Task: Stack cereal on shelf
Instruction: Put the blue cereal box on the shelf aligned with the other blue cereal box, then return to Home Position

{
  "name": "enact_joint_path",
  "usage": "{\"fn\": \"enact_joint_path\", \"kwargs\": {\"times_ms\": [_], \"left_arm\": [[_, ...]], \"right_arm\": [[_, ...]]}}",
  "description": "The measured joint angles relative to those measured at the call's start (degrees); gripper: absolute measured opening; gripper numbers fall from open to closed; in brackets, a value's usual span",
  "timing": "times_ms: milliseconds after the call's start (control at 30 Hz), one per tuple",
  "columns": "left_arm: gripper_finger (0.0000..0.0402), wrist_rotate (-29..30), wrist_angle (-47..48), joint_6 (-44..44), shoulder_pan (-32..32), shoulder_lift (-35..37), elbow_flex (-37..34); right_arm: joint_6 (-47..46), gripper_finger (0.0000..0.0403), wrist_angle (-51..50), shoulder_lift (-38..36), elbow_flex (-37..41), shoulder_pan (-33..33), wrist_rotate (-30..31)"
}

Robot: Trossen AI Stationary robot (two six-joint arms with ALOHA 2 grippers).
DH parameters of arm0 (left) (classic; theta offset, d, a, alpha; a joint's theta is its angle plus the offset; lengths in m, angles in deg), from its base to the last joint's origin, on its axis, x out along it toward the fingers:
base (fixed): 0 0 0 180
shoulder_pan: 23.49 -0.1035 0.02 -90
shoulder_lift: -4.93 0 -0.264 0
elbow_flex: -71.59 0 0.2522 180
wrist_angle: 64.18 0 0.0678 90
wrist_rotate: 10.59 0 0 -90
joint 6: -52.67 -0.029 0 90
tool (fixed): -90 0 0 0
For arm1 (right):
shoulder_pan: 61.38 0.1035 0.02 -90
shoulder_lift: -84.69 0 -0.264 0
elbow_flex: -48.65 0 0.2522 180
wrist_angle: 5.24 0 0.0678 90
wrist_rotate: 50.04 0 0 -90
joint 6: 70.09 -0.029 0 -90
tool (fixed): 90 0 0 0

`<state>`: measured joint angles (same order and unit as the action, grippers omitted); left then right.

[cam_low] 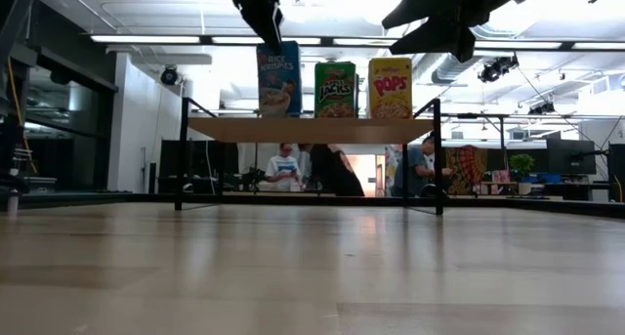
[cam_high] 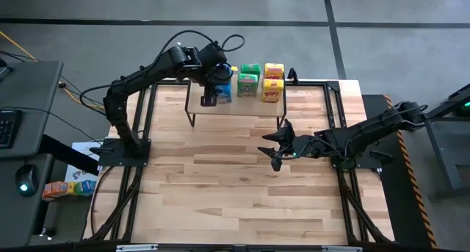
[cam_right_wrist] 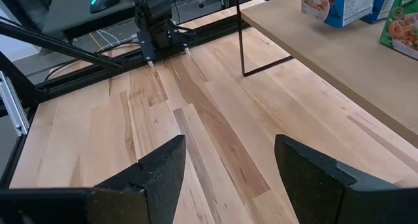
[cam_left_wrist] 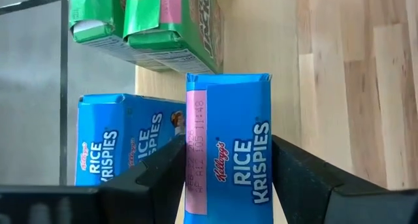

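Note:
The shelf stands at the table's far side on thin black legs. On it are two blue cereal boxes, two green ones and two yellow-red ones, in a row along its far part. In the low view the front blue box, a green box and a yellow box stand upright. My left gripper is above the front blue box, shut on it. The second blue box stands right behind. My right gripper hovers open over the table's middle right, touching nothing. My left gripper comes from above, pointing down, with the front blue box's top end pinched between its two fingers, one on each broad side. The box is upright and its bottom rests on the shelf board.
Bare shelf board lies in front of the boxes. The table's near half is bare wood. Black frame rails and arm bases line the sides. A side desk holds a mouse and keyboard. People sit in the room behind.

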<state>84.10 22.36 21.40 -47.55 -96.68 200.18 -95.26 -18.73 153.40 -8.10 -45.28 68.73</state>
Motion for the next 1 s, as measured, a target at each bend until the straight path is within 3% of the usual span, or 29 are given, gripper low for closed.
{"fn": "enact_joint_path", "kwargs": {"times_ms": [300, 567, 833, 1000], "left_arm": [[0.0225, 0.0, 0.4, 1.6, -0.4, -0.9, 0.0], [0.0236, 2.0, -1.6, -2.6, 0.2, -0.7, 0.2], [0.0235, 2.0, 0.0, -2.3, 0.6, -0.6, 7.7], [0.0233, 1.4, -1.8, 4.8, 0.6, 2.0, 11.7]], "right_arm": [[-0.3, 0.0226, 0.3, 0.0, 0.0, 0.0, 0.0], [0.2, 0.0226, 0.4, 0.0, 0.0, 0.0, 0.2], [2.3, 0.0226, 1.2, 0.0, 0.0, 0.0, 0.2], [4.6, 0.0226, 2.5, 0.0, 0.0, 0.0, 0.2]]}}
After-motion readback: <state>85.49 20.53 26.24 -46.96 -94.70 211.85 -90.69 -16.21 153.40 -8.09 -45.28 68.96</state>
